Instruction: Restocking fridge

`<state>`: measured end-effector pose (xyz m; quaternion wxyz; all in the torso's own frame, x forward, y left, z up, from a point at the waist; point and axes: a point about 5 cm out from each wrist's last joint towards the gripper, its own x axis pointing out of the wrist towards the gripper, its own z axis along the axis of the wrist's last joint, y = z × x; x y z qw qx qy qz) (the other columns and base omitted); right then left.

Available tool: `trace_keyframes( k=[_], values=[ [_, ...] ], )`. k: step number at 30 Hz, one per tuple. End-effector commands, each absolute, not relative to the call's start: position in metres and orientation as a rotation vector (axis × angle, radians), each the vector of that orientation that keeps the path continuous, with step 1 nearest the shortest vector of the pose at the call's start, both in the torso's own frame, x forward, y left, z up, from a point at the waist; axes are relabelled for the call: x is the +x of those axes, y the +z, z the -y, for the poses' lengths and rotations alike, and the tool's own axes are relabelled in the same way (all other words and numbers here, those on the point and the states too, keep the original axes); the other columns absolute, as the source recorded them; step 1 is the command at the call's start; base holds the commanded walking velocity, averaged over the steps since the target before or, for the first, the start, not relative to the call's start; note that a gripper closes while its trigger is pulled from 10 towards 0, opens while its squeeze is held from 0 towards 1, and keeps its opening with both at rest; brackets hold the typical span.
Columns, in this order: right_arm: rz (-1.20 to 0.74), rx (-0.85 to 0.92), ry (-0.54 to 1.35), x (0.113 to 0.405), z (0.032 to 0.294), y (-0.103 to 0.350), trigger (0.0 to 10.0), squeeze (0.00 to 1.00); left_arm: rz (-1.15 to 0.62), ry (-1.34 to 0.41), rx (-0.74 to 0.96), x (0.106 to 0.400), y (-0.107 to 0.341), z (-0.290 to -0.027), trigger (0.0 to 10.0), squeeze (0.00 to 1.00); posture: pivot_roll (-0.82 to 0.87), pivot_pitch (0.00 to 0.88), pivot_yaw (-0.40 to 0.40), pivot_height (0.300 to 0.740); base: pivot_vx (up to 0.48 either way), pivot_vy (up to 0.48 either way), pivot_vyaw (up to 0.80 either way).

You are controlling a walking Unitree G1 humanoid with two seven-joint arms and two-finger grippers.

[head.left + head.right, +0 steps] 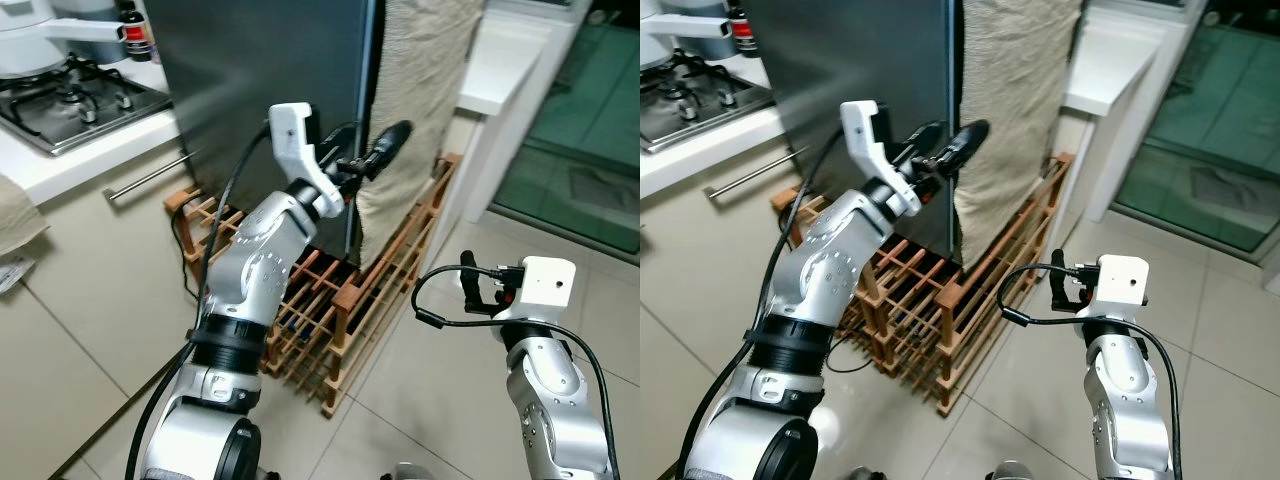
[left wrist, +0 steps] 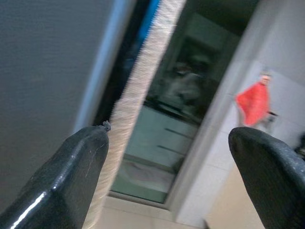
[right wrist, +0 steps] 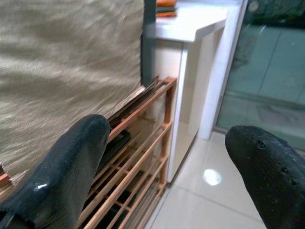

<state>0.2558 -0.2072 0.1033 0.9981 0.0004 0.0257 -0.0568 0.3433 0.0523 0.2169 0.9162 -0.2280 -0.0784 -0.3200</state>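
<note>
The dark grey fridge (image 1: 260, 70) stands shut ahead of me, and a beige towel (image 1: 420, 100) hangs down its right side. My left gripper (image 1: 372, 153) is raised at the fridge door's right edge, between the door and the towel, open and holding nothing. The left wrist view has its fingers (image 2: 71, 181) spread wide, the fridge's grey face (image 2: 43, 71) and the towel's edge (image 2: 138, 86) beyond them. My right gripper (image 1: 482, 280) hangs low over the tiled floor, open and empty, pointing at the wooden rack (image 3: 143, 143).
A low wooden lattice rack (image 1: 340, 300) sits on the floor at the fridge's foot. A counter with a gas hob (image 1: 70, 100) and a drawer handle (image 1: 150, 175) is on the left. A white counter (image 1: 500, 60) and a glass door (image 1: 580, 130) stand on the right.
</note>
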Motion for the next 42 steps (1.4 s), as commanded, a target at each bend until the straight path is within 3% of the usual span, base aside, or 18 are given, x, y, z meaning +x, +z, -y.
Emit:
trace_keyframes(
  k=[1, 5, 7, 8, 9, 13, 19, 25, 37, 42],
  values=[
    [-0.002, -0.021, -0.127, 0.259, 0.21, 0.113, 10.0, 0.0, 0.205, -0.61, -0.438, 0.344, 0.224, -0.056, 10.0, 0.0, -0.16, 0.0, 0.029, 0.711, 0.0, 0.0, 0.0],
    [0.02, -0.034, -0.135, 0.263, 0.21, 0.113, 10.0, 0.0, 0.171, -0.547, -0.385, 0.35, 0.216, -0.052, 10.0, 0.0, -0.16, 0.0, 0.028, 0.711, 0.0, 0.0, 0.0],
    [0.051, -0.047, -0.134, 0.264, 0.208, 0.117, 10.0, 0.0, 0.152, -0.434, -0.306, 0.356, 0.203, -0.076, 10.0, 0.0, -0.16, 0.0, 0.035, 0.711, 0.0, 0.0, 0.0],
    [0.051, -0.047, -0.134, 0.264, 0.208, 0.117, 10.0, 0.0, 0.152, -0.434, -0.306, 0.356, 0.203, -0.076, 10.0, 0.0, -0.16, 0.0, 0.035, 0.711, 0.0, 0.0, 0.0],
    [0.072, -0.057, -0.132, 0.262, 0.208, 0.12, 10.0, 0.0, 0.123, -0.358, -0.265, 0.356, 0.191, -0.096, 10.0, 0.0, -0.16, 0.0, 0.037, 0.711, 0.0, 0.0, 0.0],
    [0.175, -0.113, -0.177, 0.253, 0.212, 0.134, 10.0, 0.0, 0.074, -0.224, -0.176, 0.343, 0.165, -0.133, 10.0, 0.0, -0.15, 0.0, 0.035, 0.711, 0.0, 0.0, 0.0],
    [0.256, -0.153, -0.27, 0.239, 0.225, 0.144, 10.0, 0.0, 0.081, -0.12, -0.171, 0.313, 0.153, -0.154, 10.0, 0.0, -0.11, 0.0, 0.017, 0.711, 0.0, 0.0, 0.0],
    [0.203, -0.129, -0.217, 0.249, 0.218, 0.134, 10.0, 0.0, 0.137, -0.117, -0.179, 0.315, 0.166, -0.155, 10.0, 0.0, -0.1, 0.0, 0.009, 0.711, 0.0, 0.0, 0.0],
    [0.215, -0.116, -0.151, 0.268, 0.205, 0.139, 10.0, 0.0, 0.099, -0.119, -0.209, 0.34, 0.173, -0.132, 10.0, 0.0, -0.13, 0.0, 0.022, 0.711, 0.162, -0.408, 0.0],
    [0.216, -0.12, -0.144, 0.27, 0.204, 0.139, 10.0, 0.0, 0.06, -0.143, -0.171, 0.357, 0.176, -0.116, 10.0, 0.0, -0.15, 0.0, 0.029, 0.711, 0.306, -0.052, 0.0]
  ],
)
